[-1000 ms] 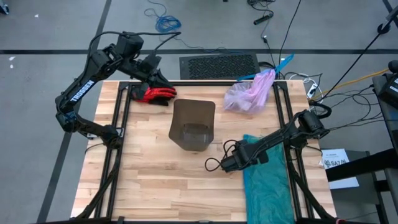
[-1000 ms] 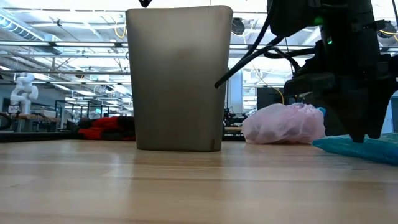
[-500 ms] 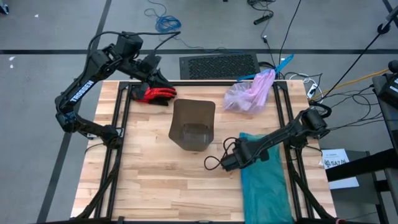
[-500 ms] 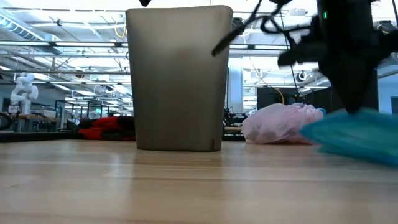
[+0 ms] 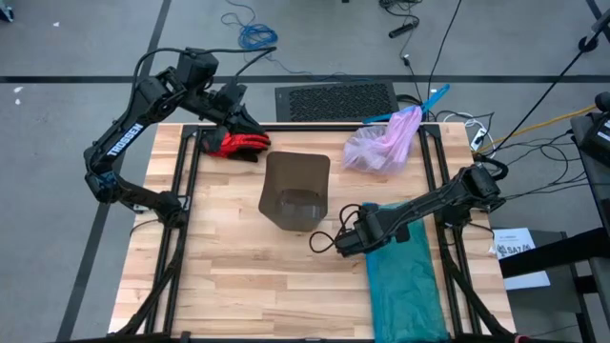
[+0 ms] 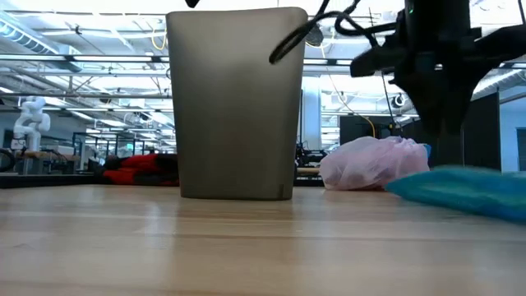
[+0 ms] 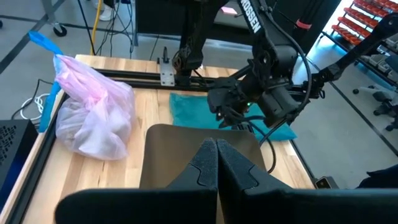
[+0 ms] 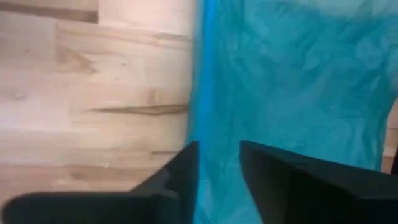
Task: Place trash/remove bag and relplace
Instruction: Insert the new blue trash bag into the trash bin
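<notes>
Your right gripper (image 8: 217, 163) hangs parted and empty above the teal plastic bag's (image 5: 405, 281) edge | left gripper (image 7: 216, 163) shut, waiting | full pink bag (image 5: 381, 145) sits behind the empty tan bin (image 5: 295, 191).

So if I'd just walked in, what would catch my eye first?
Probably the tall grey bin standing mid-table with no liner in it. To its right lies a teal-green plastic bag, its edge below the parted, empty fingers of the right gripper. At the back sit a tied-up pink bag and a red glove.
</notes>
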